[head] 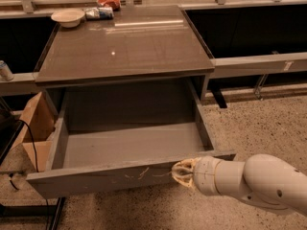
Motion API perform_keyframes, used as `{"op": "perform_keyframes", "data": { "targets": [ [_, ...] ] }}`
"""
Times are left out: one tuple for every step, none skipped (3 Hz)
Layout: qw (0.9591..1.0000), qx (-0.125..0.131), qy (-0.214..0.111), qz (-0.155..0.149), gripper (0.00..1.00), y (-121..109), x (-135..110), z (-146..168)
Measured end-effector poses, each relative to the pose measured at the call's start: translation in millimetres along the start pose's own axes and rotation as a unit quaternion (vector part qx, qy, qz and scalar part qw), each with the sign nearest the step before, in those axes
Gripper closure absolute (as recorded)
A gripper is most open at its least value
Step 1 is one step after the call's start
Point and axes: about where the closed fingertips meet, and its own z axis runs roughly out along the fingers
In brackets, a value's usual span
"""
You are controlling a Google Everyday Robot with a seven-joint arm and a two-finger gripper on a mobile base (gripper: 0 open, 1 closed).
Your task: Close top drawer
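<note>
Gripper (184, 173) sits at the lower middle-right of the frame, at the flat grey front of the top drawer (96, 180), just right of its pale scratch marks; it is clenched, but whether it is already touching the front cannot be told. The drawer is pulled far out beneath the worktop (124, 47), filling the lower centre of the frame. The step in hand looks like the push itself. It should run straight back toward the top of the frame, along the drawer's side walls. Since the contact lies right of the front's middle, a slow, steady push seems wise, as a hard one might skew the drawer. Contact should also keep below the front's top rim, lest it slip into the box. At upper left, a red packet (109, 2) and a silvery wrapper (99, 13) beside a bowl (67, 17) carry print, none of it legible.
</note>
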Motion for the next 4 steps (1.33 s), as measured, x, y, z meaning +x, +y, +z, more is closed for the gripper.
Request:
{"op": "perform_keyframes", "data": {
  "targets": [
    [0.9998,-0.008,-0.012,-0.015,1.0,-3.9,-7.7,15.3],
    [0.9995,-0.012,-0.018,-0.024,1.0,-6.1,-12.0,25.3],
    [0.9991,-0.016,-0.024,-0.031,1.0,-9.7,-16.0,37.7],
    [0.999,-0.013,-0.025,-0.035,1.0,-17.4,-16.0,52.8]
  ]
}}
